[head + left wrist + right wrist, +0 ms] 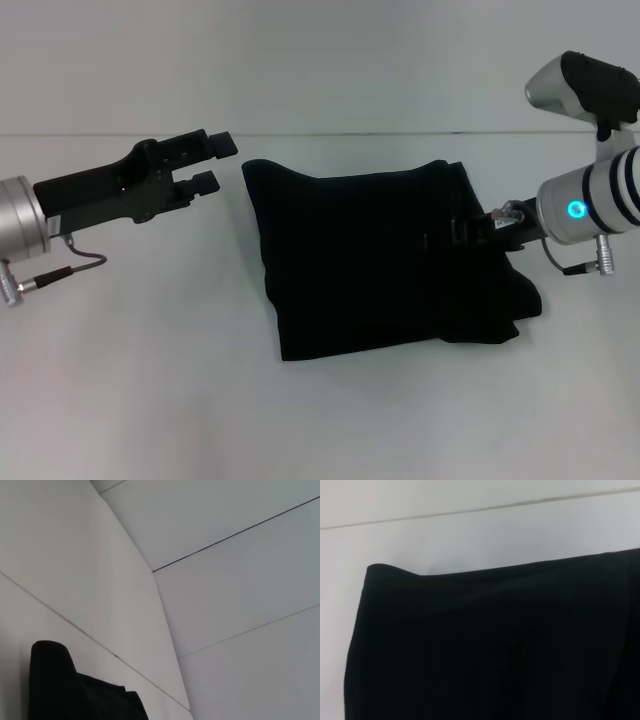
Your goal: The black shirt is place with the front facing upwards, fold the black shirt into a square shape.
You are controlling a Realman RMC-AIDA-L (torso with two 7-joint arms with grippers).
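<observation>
At the middle of the white table (150, 400) lies the black shirt (370, 260), already gathered into a compact, roughly square bundle with no lettering showing. Its near and left edges look fairly straight, while the right side bulges unevenly, with a lump of fabric sagging toward the near right corner. In the right wrist view the cloth fills most of the picture, one rounded corner lying flat against the table.

Over that lumpy right edge sits the right hand (470, 232), low and apparently touching the fabric; its black fingers merge with the black cloth, so I cannot tell whether it grips or has let go. Just off the far left corner of the shirt hovers the left hand (212, 163), above the table, its fingers spread apart and holding nothing.

My judgement is that the folding is nearly done and the work is now tidying the shape. The next move likely calls for smoothing or tucking the right edge, then lifting the right hand away without dragging the layers.
</observation>
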